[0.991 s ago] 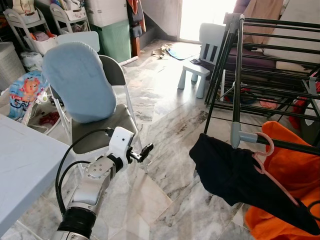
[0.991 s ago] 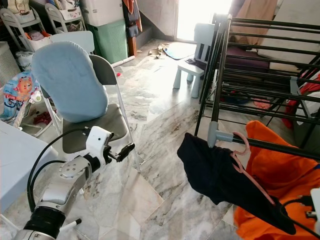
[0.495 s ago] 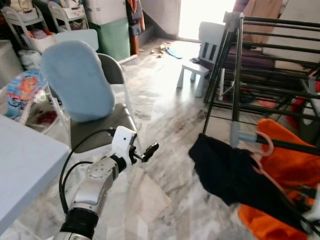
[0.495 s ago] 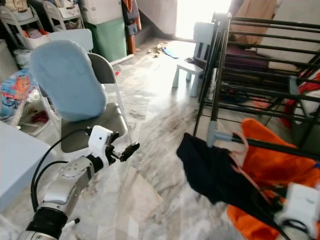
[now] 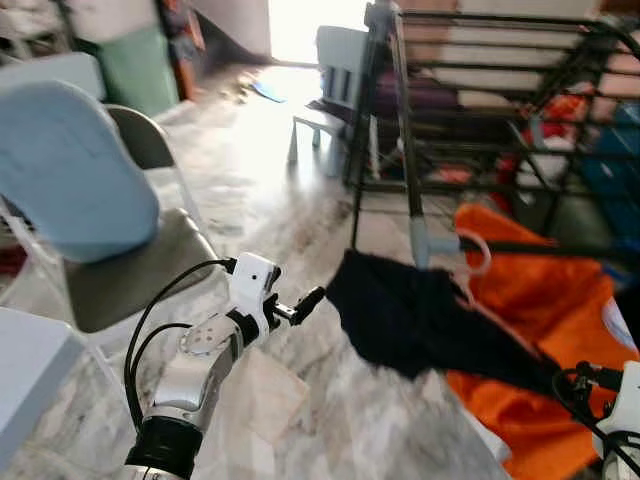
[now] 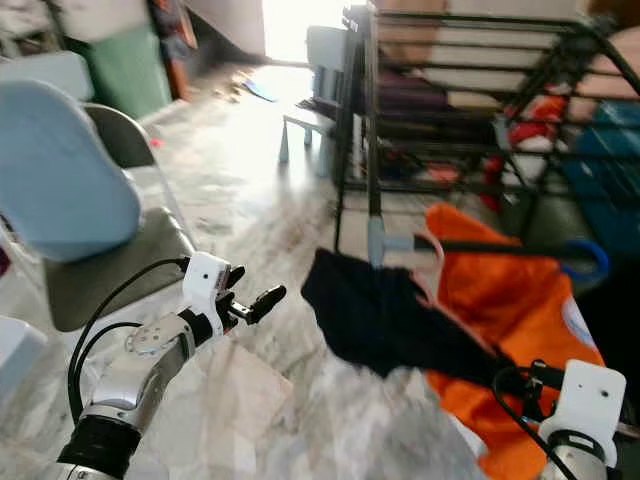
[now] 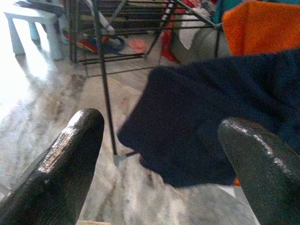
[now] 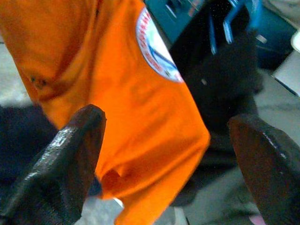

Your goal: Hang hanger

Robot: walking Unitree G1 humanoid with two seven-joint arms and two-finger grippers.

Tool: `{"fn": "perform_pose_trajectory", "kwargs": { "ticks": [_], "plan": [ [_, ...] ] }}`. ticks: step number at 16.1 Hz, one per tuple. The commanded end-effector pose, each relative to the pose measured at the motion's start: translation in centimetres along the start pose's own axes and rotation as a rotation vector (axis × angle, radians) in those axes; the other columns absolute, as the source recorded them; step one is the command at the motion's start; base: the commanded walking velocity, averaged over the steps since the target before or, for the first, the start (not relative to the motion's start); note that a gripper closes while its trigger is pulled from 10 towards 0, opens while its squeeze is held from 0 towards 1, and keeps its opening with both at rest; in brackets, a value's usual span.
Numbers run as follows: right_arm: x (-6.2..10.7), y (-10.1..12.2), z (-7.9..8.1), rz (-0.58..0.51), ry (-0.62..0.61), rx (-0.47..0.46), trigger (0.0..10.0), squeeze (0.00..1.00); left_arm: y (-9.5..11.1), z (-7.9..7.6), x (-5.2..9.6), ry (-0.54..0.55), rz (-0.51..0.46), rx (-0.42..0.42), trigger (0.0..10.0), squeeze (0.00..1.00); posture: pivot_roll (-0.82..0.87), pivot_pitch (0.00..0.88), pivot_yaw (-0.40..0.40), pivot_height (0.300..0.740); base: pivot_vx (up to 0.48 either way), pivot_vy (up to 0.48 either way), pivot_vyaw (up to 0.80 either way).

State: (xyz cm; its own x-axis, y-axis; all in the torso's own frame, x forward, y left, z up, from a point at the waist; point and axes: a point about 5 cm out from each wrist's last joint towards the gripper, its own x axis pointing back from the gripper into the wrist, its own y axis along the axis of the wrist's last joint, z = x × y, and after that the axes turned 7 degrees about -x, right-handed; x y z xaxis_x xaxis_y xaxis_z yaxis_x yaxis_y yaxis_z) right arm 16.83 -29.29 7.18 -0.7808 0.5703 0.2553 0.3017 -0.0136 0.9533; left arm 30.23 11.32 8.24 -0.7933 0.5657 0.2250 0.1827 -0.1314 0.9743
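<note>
Your pink plastic hanger (image 5: 472,262) is hooked on the lower rail of the black metal drying rack (image 5: 400,120), carrying a dark navy garment (image 5: 410,315) that drapes beside a bright orange shirt (image 5: 530,300). Your left tool (image 5: 312,297) hovers just beside the navy garment's edge, its fingers (image 7: 70,154) spread wide with nothing between them. Your right tool (image 8: 161,154) sits low by the orange shirt, likewise wide open and empty. To your left stands a grey folding chair (image 5: 130,270) with a pale blue cushion (image 5: 70,170) on the marble floor (image 5: 250,200).
</note>
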Motion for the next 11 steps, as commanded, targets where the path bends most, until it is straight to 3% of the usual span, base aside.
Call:
{"fn": "perform_pose_trajectory", "kwargs": {
  "ticks": [1,2,3,4,6,11],
  "plan": [
    [0.07,-0.01,0.02,0.01,0.001,0.013,10.0,0.92,0.2,0.0,0.14,-0.009,-0.001,-0.009,10.0,0.0,0.0,0.0,-0.034,0.74,-0.27,0.0,-0.8],
    [0.06,-0.07,0.12,0.016,0.006,0.019,10.0,0.63,0.17,-0.05,0.13,-0.014,0.003,-0.009,10.0,0.0,0.0,0.0,-0.034,0.74,-0.285,0.0,-0.8],
    [0.09,-0.13,0.2,0.018,0.01,0.022,10.0,0.5,0.13,-0.12,0.12,-0.02,0.005,-0.01,10.0,0.0,0.0,0.0,-0.033,0.74,-0.285,0.0,-0.8],
    [0.08,-0.14,0.24,0.018,0.012,0.024,10.0,0.05,0.17,-0.17,0.07,-0.022,0.005,-0.01,10.0,0.0,0.0,0.0,-0.033,0.74,-0.285,0.0,-0.43],
    [0.06,-0.19,0.33,0.021,0.017,0.029,10.0,0.0,0.24,-0.28,-0.02,-0.026,0.002,-0.013,10.0,0.0,0.0,0.0,-0.033,0.74,-0.142,0.0,-0.21],
    [0.01,-0.19,0.41,0.024,0.021,0.036,10.0,0.0,0.23,-0.49,-0.05,-0.029,0.0,-0.017,10.0,0.0,0.0,0.0,-0.037,0.74,0.0,0.0,0.0]
  ]
}}
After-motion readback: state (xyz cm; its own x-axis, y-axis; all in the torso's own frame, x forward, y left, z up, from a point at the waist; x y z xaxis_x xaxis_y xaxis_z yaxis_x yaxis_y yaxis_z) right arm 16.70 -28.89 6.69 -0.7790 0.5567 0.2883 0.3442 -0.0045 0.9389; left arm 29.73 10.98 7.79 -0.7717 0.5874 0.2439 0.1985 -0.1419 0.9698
